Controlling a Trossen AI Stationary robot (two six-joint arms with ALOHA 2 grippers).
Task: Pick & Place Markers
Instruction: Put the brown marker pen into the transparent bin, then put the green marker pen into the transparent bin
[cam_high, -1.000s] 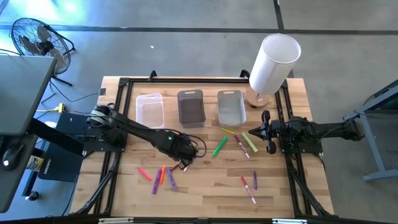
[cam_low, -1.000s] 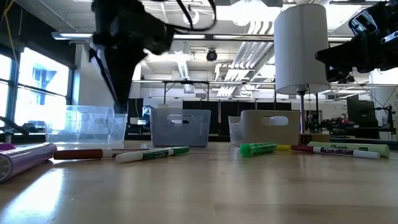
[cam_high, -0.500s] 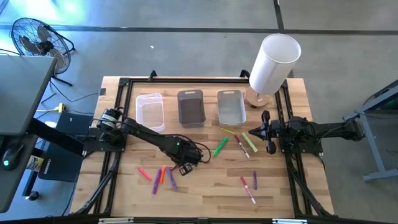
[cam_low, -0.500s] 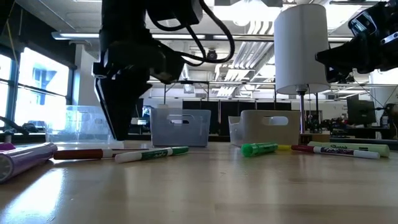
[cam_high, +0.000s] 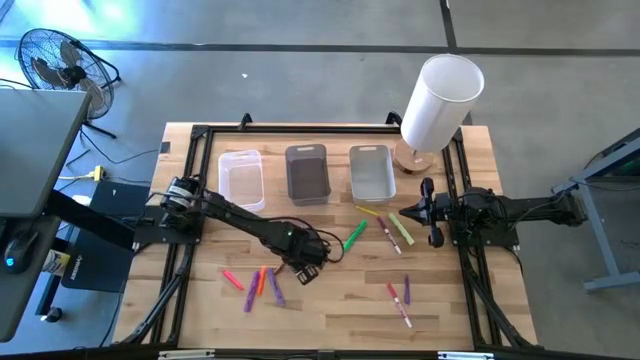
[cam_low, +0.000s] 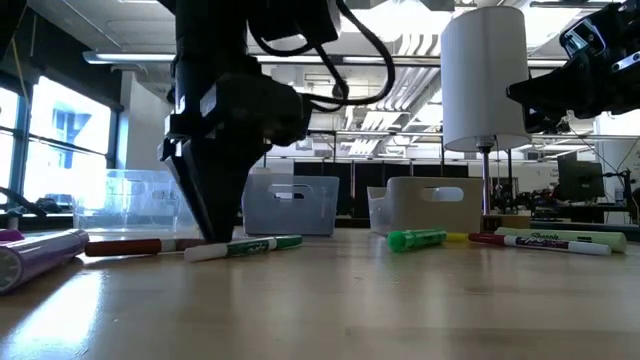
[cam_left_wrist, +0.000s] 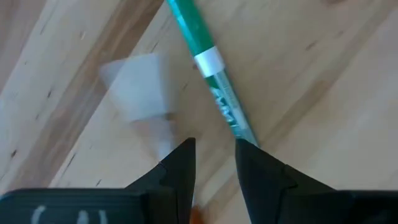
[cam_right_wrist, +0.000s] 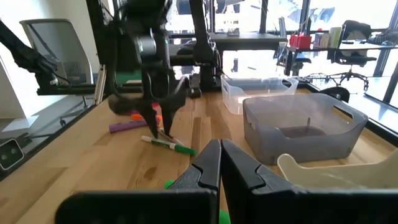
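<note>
My left gripper (cam_high: 303, 270) points straight down, open, its tips low over the table (cam_low: 214, 236). A green marker with a white barrel (cam_left_wrist: 211, 81) lies flat on the wood, and its barrel runs up to one fingertip; nothing lies between the fingers (cam_left_wrist: 214, 165). More markers lie flat on the table: red, orange and purple ones (cam_high: 258, 283) left of the gripper, green (cam_high: 354, 236) and yellow-green (cam_high: 400, 228) ones in the middle, and pink and purple ones (cam_high: 402, 298) nearer. My right gripper (cam_right_wrist: 219, 155) waits shut and level at the table's right side (cam_high: 420, 210). My left gripper stands with one fingertip (cam_left_wrist: 249, 158) right at the white barrel (cam_left_wrist: 237, 127) of the green marker. Whether it touches the barrel I cannot tell. The fingers come from above, pointing down, and the marker lies flat on the table.
Three small bins stand in a row at the far side: clear (cam_high: 241, 178), dark grey (cam_high: 307, 173) and light grey (cam_high: 371, 171). A tall white cylinder on a wooden foot (cam_high: 440, 100) stands at the far right corner. Bare wood lies along the near edge (cam_high: 330, 320).
My left gripper has come down toward the table and a little toward its right and near edges, ending with its tips at the green marker's white barrel. The markers have stayed where they lay.
</note>
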